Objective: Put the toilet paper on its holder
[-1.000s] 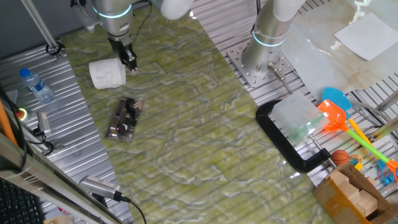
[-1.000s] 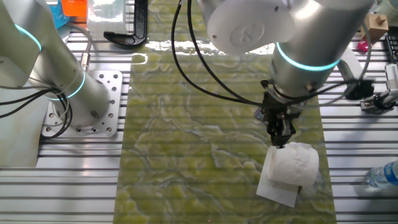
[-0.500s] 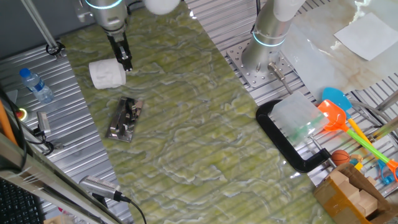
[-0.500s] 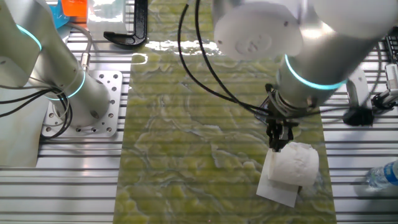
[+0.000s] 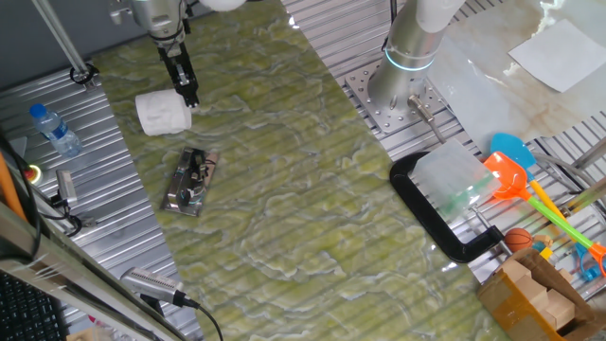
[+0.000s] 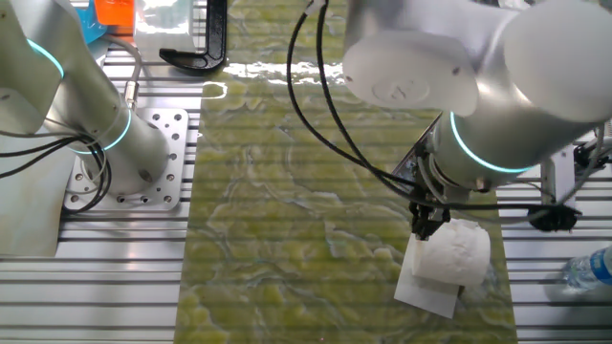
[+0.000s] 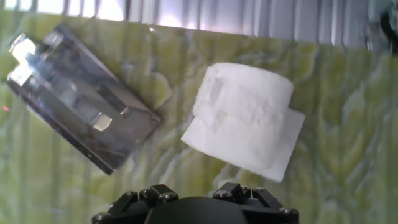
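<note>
The toilet paper point(image 5: 163, 112) lies on its side on the green mat, far left, with a loose white flap point(image 6: 426, 290) spread under it. The holder point(image 5: 189, 182), a shiny metal plate with a dark bracket, lies flat just in front of it. My gripper point(image 5: 190, 96) hangs at the roll's right edge, fingers close together and holding nothing. In the other fixed view its tip point(image 6: 421, 227) is at the upper left side of the roll point(image 6: 451, 252). The hand view looks down on the roll point(image 7: 245, 118) and the plate point(image 7: 81, 102); the gripper fingers show at the bottom.
A water bottle point(image 5: 52, 128) lies on the metal table left of the roll. A second arm's base point(image 5: 407, 66) stands at the back. A big black C-clamp point(image 5: 445, 218), plastic toys point(image 5: 516, 175) and a white paper sheet point(image 5: 559, 52) are at the right.
The gripper has turned in place, and its tip still sits by the roll's side. Roll and holder have not moved.
</note>
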{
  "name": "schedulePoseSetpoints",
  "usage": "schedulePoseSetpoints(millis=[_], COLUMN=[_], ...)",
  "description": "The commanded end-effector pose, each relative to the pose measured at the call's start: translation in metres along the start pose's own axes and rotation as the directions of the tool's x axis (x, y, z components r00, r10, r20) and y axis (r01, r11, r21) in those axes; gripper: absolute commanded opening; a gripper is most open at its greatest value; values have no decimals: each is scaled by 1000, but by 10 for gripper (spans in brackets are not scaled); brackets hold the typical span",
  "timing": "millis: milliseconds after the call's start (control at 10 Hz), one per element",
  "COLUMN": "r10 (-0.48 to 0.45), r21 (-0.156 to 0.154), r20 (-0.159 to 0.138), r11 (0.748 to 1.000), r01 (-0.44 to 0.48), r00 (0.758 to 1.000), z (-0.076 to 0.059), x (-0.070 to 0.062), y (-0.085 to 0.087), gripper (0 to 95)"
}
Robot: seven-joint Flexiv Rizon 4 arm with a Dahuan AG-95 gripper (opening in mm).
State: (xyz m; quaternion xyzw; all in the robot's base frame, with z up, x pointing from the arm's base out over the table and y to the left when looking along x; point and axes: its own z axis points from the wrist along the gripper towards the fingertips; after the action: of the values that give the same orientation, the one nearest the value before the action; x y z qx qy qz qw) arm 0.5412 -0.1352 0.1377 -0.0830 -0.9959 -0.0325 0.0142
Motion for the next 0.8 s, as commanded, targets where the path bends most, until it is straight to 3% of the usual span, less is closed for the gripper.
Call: schedulePoseSetpoints(millis=[100,400,500,800], r10=[30,68,75,81], r21=[74,85,90,113], r20=[29,29,41,54], r11=[997,994,993,990], r01=[-32,-70,-78,-87], r00=[999,997,996,995], z=[0,0,2,10], x=[2,2,5,-9], y=[0,0,0,-11], gripper=[760,760,760,760])
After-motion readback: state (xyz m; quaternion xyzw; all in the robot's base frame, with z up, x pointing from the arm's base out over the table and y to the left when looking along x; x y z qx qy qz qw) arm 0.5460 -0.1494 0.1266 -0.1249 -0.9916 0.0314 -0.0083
